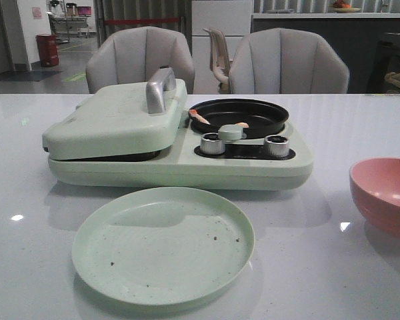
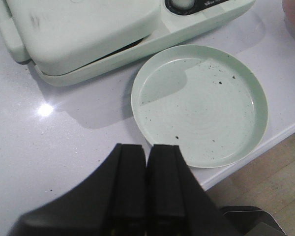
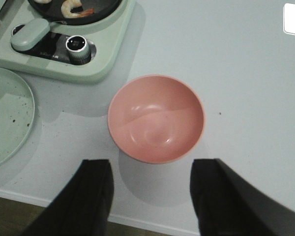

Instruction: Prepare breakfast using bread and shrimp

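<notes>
On the bench (image 1: 360, 120) stands a pale green cooker (image 1: 180, 157) with two parts. Its left part is a press with the lid (image 1: 117, 117) down. No bread is visible in any view, and I cannot tell if it is under the lid. If it is there, the closed lid would serve to toast it.

The right part is a black pan (image 1: 240, 117). The shrimp (image 3: 71, 7) lie in it, where the heat can cook them; at least two pale pink pieces show in the front view. Two knobs (image 1: 277, 145) sit in front of the pan.

An empty green plate (image 1: 163, 243) waits just in front of the cooker, probably to receive the finished food. It has only dark crumbs on it. A pink bowl (image 3: 156, 118) is near the right edge and is empty; maybe the shrimp came from it.

The left gripper (image 2: 146, 189) hangs above the bench just beside the plate, its jaws nearly closed, probably with something between. The right gripper (image 3: 150, 196) moves above the bowl, jaws wide and holding nothing. Only the left arm seems to wait while the food cooks.
</notes>
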Motion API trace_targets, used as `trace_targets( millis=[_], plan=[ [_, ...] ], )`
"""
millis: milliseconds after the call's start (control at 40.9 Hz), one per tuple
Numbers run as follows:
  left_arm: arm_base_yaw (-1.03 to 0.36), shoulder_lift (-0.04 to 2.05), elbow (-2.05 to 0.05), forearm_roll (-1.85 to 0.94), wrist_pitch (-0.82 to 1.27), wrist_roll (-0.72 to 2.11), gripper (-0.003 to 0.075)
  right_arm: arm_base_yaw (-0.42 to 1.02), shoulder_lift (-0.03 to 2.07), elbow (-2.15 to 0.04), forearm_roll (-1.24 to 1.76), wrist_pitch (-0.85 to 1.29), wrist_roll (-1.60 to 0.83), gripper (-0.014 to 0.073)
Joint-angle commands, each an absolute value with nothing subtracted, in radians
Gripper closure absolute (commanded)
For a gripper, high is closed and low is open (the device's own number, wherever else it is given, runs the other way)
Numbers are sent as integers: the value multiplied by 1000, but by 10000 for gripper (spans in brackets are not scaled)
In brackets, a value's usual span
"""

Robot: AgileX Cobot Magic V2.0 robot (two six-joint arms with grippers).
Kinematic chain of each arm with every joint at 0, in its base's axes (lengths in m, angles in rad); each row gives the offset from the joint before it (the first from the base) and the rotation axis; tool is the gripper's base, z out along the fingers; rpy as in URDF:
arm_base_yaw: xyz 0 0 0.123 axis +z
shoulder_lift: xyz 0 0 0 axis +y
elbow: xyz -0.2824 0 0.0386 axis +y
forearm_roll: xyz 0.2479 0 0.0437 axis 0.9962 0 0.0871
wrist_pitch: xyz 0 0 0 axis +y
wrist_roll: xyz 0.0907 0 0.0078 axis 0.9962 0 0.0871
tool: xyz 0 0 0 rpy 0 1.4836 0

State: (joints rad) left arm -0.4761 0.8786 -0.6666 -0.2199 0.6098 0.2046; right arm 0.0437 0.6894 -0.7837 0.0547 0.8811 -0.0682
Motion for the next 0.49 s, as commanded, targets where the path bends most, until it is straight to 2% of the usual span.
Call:
trace_targets(
  millis=[0,122,196,294,391,465],
  plan=[
    [-486,869,-695,-232,538,198,620,42,625,-752,46,787,-62,132],
    [-486,869,-695,-232,538,198,620,42,566,-704,46,782,-62,228],
    [-486,869,-695,-232,538,198,620,42,547,-692,47,793,-62,351],
    [-486,869,-695,-232,538,198,620,42,545,-692,47,808,-62,473],
    [-486,869,-695,-232,538,198,620,42,545,-692,47,808,-62,556],
    [-486,869,-695,-232,538,198,620,42,545,-692,47,808,-63,558]
  ],
)
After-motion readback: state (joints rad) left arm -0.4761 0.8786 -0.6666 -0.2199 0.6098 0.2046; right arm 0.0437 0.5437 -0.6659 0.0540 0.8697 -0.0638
